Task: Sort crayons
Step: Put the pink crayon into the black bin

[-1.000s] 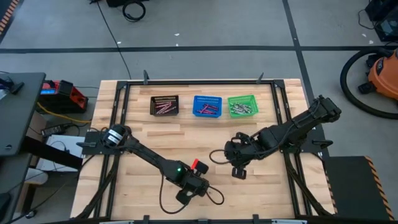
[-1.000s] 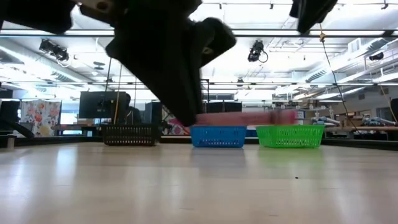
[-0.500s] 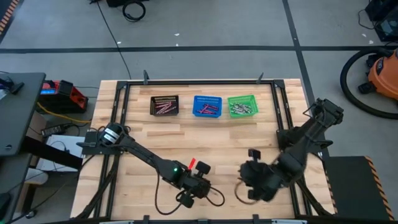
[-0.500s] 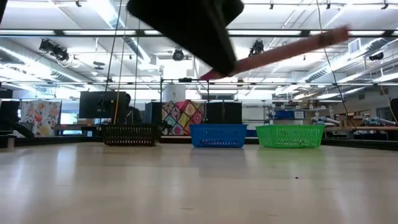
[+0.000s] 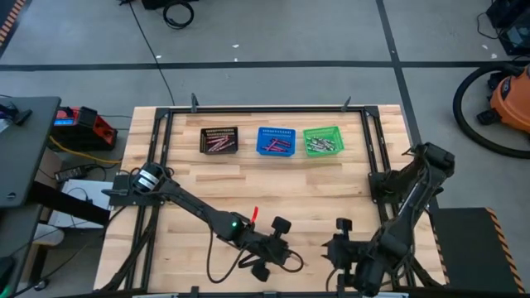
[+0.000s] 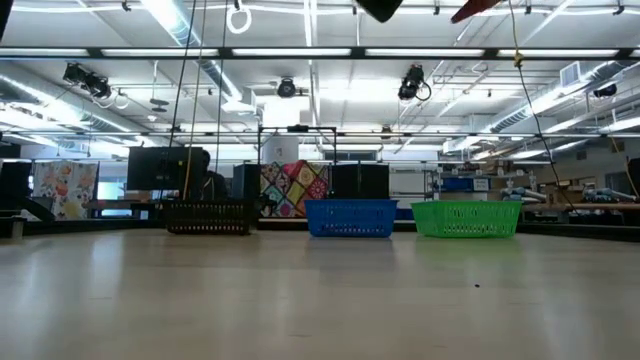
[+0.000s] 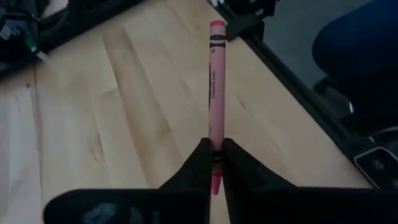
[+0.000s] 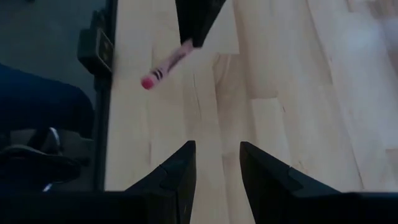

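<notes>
Item: pink crayon [image 7: 215, 93], clamped near its lower end in my left fingers [image 7: 214, 163], lower centre of the high view, above the desk [image 5: 273, 186]. My right fingers [image 8: 216, 167] stand parted and grasp nothing, lower right of that view; they look toward the crayon. More crayons [image 5: 220, 144] lie in the black basket [image 5: 219, 140], blue basket [image 5: 276, 141] and green basket [image 5: 323, 140], in a row at upper centre.

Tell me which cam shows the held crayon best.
Left wrist view: the pink crayon fills the frame, pinched near its end by the left gripper. Right wrist view shows it small and farther off. High view barely shows it; low view only a tip at the top edge.
</notes>
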You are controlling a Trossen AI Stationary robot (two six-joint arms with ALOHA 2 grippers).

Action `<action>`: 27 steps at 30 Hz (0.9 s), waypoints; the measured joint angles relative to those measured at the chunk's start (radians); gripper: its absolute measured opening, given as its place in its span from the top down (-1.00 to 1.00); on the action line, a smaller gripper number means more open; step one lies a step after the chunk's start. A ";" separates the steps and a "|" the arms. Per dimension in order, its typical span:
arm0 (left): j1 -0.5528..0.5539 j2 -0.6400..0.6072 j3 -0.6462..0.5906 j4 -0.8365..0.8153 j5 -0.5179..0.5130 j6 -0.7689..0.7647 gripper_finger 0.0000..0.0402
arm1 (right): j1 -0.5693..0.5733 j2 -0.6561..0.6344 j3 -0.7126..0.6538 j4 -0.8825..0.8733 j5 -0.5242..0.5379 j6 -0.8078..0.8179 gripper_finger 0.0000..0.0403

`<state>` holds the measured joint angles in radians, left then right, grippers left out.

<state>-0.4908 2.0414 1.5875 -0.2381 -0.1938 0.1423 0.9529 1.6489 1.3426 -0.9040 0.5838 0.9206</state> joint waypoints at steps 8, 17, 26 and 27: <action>0.004 0.000 0.000 0.032 0.000 0.004 0.91 | 0.000 0.118 0.000 0.002 -0.066 0.077 0.35; 0.005 -0.001 0.001 0.073 0.000 0.003 0.91 | -0.005 0.174 0.000 0.058 0.004 0.109 0.35; 0.005 -0.001 0.001 0.132 0.000 0.003 0.91 | 0.035 0.174 0.000 0.218 0.115 0.159 0.35; 0.005 -0.001 0.001 0.136 0.000 0.003 0.91 | 0.047 0.174 0.000 0.234 0.137 0.160 0.35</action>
<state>-0.4859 2.0407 1.5887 -0.1018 -0.1940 0.1452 0.9997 1.8225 1.3426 -0.6695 0.7208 1.0805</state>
